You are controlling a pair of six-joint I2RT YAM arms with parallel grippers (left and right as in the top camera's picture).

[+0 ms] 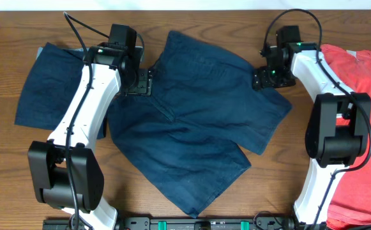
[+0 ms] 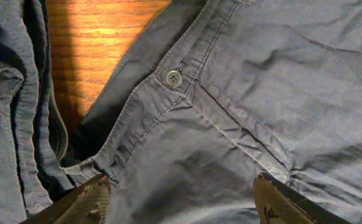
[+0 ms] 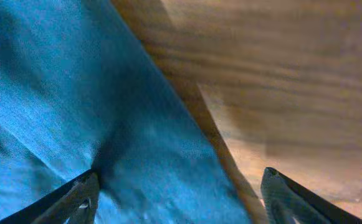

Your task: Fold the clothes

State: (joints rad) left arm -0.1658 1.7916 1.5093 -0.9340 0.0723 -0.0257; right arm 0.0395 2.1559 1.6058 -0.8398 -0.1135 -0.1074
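The navy shorts lie spread out in the middle of the table, waistband toward the upper left, with one leg reaching the front edge. A second navy garment lies at the far left, partly under the left arm. My left gripper hovers over the shorts' waistband. In the left wrist view it is open, with flat cloth between its fingers, just below the waistband button. My right gripper is at the shorts' right edge. The right wrist view shows it open, straddling the cloth's hem and bare wood.
A red garment lies along the table's right edge, partly under the right arm. Bare wooden tabletop shows at the front left and along the back. Both arm bases stand at the front edge.
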